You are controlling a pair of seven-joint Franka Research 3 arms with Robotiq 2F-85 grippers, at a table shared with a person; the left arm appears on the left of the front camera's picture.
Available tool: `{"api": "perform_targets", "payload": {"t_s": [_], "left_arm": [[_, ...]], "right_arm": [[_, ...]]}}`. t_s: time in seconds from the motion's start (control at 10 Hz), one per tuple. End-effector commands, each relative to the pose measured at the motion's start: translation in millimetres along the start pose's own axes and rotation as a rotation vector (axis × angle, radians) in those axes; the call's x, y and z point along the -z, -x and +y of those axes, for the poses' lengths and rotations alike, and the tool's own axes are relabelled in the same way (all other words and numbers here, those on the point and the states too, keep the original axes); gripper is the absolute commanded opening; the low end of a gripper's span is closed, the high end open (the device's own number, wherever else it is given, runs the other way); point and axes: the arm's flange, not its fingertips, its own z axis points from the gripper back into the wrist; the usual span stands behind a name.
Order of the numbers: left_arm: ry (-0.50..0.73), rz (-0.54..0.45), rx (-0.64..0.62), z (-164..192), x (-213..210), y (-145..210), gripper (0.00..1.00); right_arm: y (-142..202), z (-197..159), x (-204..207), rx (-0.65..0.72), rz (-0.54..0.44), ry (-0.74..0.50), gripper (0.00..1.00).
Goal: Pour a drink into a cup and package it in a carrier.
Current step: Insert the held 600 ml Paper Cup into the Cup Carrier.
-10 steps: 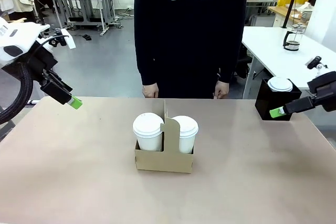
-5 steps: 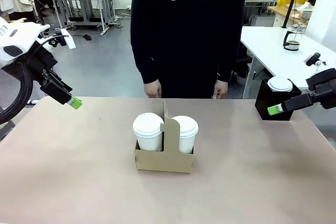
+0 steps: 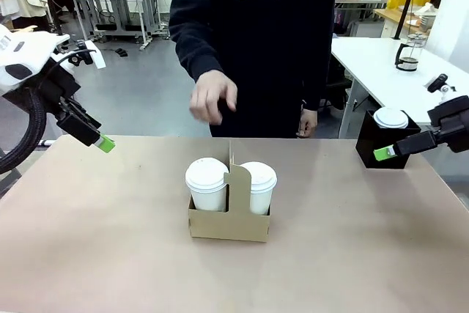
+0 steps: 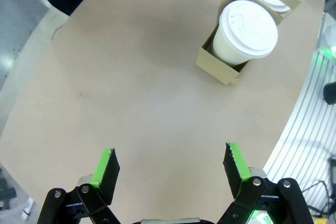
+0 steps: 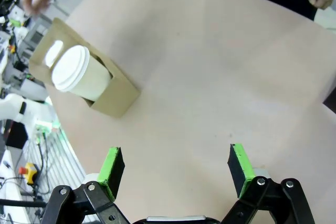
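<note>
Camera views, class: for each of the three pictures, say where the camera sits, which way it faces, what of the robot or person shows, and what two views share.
Front view: fixed between the arms, facing the person across the table; shows left gripper, right gripper, the person's raised hand.
Left wrist view: above the table, looking down past its open gripper at the brown cardboard cup carrier.
Right wrist view: looking down past its open gripper at the same carrier.
Shared: both wrist views show the carrier holding two lidded white paper cups.
</note>
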Motion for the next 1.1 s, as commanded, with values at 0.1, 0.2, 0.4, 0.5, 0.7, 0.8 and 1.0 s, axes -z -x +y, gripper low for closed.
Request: {"api": "perform_targets", "payload": {"t_s": [0.1,0.2,0.4,0.5,0.7,0.8,1.0], "left_arm": [[0.002,0.002,-0.011,-0.1,-0.3,0.8,1.00],[0.002,0.002,-0.011,-0.1,-0.3,0.8,1.00],[0.002,0.002,-0.011,-0.1,-0.3,0.8,1.00],[0.002,0.002,-0.011,-0.1,-0.3,0.8,1.00],[0.002,0.002,-0.011,-0.1,-0.3,0.8,1.00],[0.002,0.002,-0.011,-0.1,-0.3,0.8,1.00],[0.002,0.002,-0.011,-0.1,-0.3,0.8,1.00]], "right_arm": [[-0.4,0.7,-0.7,0.006,-0.002,0.009,1.00],[-0.4,0.7,-0.7,0.006,-0.002,0.009,1.00],[-0.4,0.7,-0.7,0.006,-0.002,0.009,1.00],[-0.4,0.7,-0.7,0.006,-0.002,0.009,1.00],[-0.4,0.7,-0.7,0.006,-0.002,0.009,1.00],[-0.4,0.7,-0.7,0.006,-0.002,0.009,1.00],[-0.4,0.7,-0.7,0.006,-0.002,0.009,1.00]]}}
